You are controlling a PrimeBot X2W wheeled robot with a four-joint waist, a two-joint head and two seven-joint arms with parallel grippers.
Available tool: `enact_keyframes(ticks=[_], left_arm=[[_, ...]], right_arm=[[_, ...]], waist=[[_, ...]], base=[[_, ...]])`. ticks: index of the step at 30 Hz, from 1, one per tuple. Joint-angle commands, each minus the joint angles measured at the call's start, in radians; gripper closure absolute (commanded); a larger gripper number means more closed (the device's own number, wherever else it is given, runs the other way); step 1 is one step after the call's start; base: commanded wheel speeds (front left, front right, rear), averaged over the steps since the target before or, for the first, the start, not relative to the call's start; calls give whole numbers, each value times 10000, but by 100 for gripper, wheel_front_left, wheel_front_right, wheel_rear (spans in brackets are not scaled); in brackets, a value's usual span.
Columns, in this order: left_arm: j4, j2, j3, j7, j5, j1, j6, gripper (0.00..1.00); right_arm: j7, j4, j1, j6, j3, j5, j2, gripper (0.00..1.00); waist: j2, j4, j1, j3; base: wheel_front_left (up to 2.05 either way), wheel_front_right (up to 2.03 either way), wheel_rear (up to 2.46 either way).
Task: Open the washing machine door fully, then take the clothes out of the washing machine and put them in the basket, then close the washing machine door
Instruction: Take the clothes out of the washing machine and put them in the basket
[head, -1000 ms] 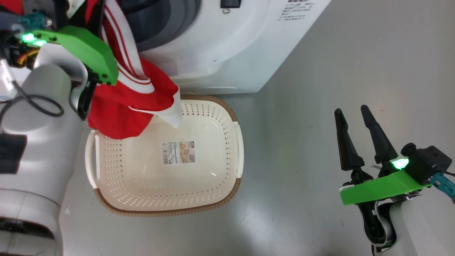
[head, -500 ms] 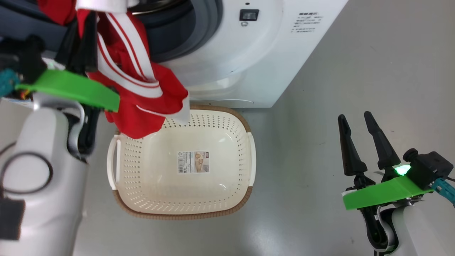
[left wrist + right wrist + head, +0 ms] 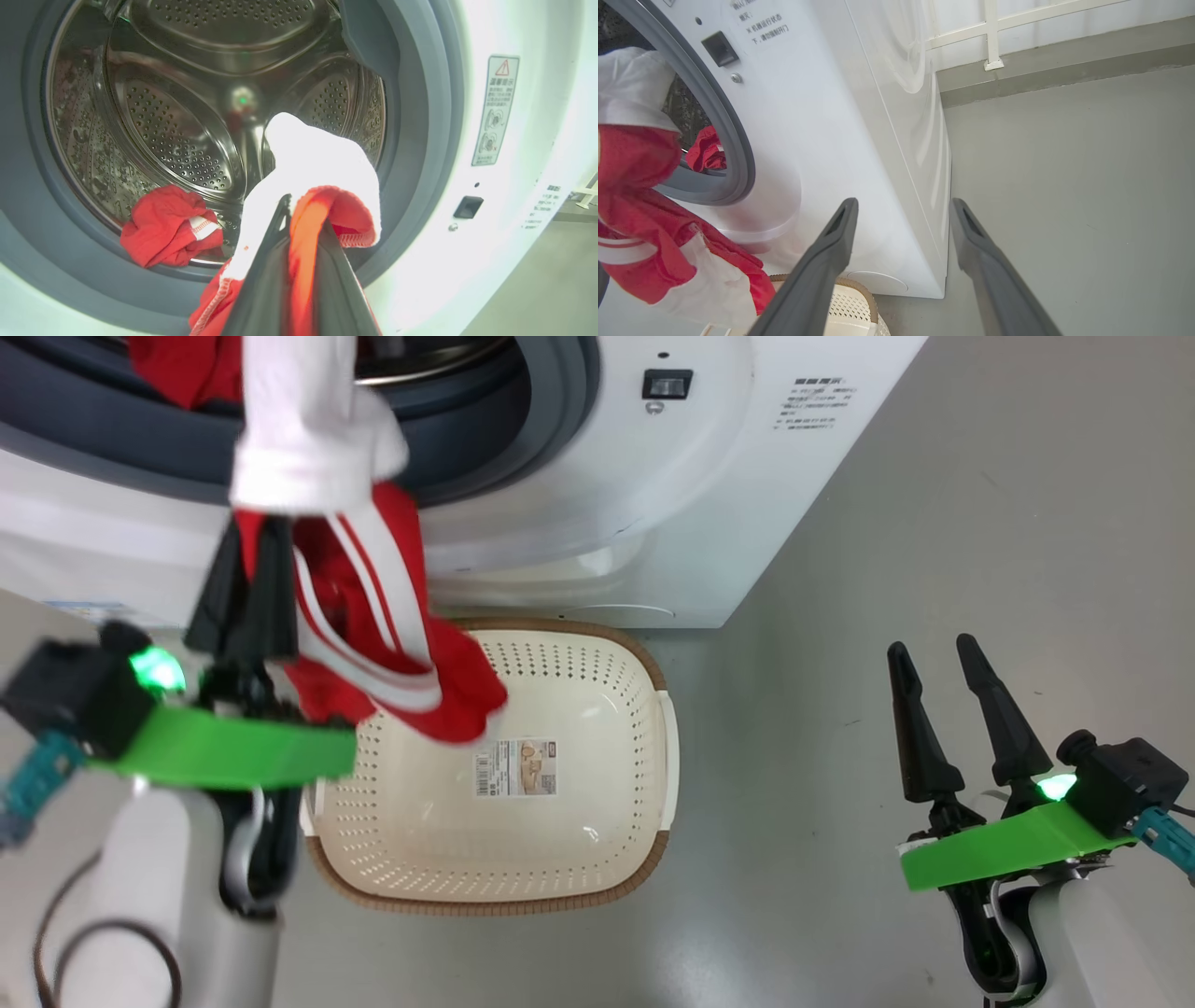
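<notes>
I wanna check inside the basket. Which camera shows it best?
The head view: it looks down into the basket, clothes dangling over one corner. The right wrist view catches a bit of rim.

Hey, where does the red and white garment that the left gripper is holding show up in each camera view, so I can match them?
Head view: the held clothes hang left of centre, over the basket near its far-left corner.
Left wrist view: bottom centre, pinched between the left fingers.
Right wrist view: left edge.
Shared landmark: the dark latch socket on the washing machine front.
</notes>
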Motion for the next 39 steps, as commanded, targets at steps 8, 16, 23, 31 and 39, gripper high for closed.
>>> enact_keyframes(ticks=[8, 16, 23, 31, 39], left_arm=[[-315, 64, -28, -49, -1, 1698, 5, 100], [1164, 125, -473, -49, 52, 1726, 5, 100], [2898, 279, -837, -49, -19, 1109, 5, 100], [5582, 535, -1456, -49, 4, -53, 4, 100], [7466, 744, -2079, -49, -230, -1112, 4, 100]], right_arm=[[-65, -270, 221, 63, 250, -6, -16, 0], [-65, -383, 12, 63, 249, 13, -16, 0], [-65, -500, -166, 63, 284, 96, -16, 0], [-65, -634, -360, 63, 314, 167, -16, 0], [-65, -720, -467, 63, 302, 174, -16, 0]], waist=[[0, -149, 0, 249], [0, -325, 0, 837], [0, -554, 0, 1461], [0, -810, 0, 2061], [0, -931, 0, 2372]], base=[[0, 0, 0], [0, 0, 0], [0, 0, 0], [0, 0, 0], [0, 0, 0]])
